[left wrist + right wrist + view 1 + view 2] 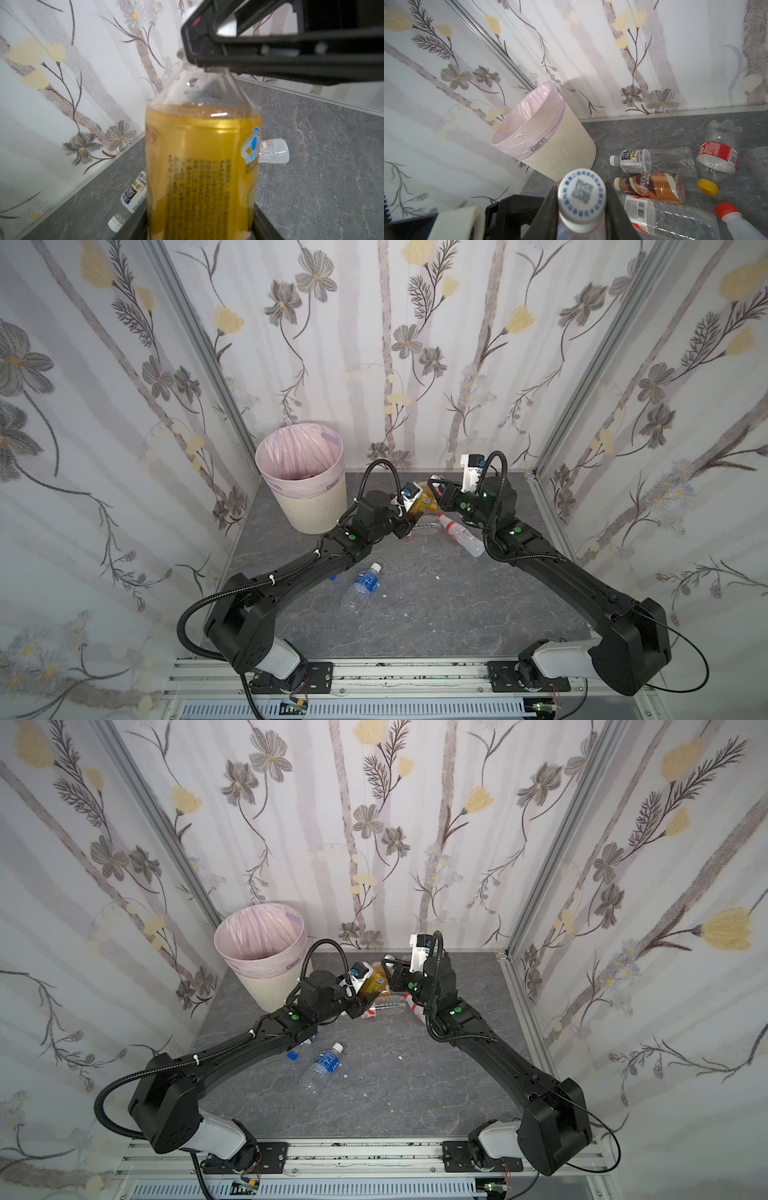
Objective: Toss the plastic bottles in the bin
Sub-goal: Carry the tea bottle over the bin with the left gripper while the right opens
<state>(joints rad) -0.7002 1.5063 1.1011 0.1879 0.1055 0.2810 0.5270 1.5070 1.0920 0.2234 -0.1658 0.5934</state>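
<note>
A gold-labelled plastic bottle (pixel 424 502) (pixel 374 981) hangs above the table's far middle, held at both ends. My right gripper (pixel 436 488) (pixel 581 199) is shut on its neck, just under the white cap (pixel 581 192). My left gripper (pixel 409 520) (pixel 200 220) has a finger pressed against each side of the bottle's gold body (pixel 201 166). The bin (pixel 316 506) (pixel 266 994) (pixel 562 153), cream with a pink liner, stands at the far left, just left of my left wrist. Its bottom shows something brown.
Loose bottles lie on the grey table: a blue-labelled one (pixel 363 585) in the middle, a red-capped white one (pixel 459 533) under my right arm, a brown Nescafe one (pixel 652 187), a Suntory one (pixel 643 159) and a red-labelled one (pixel 716 158). Floral walls close three sides.
</note>
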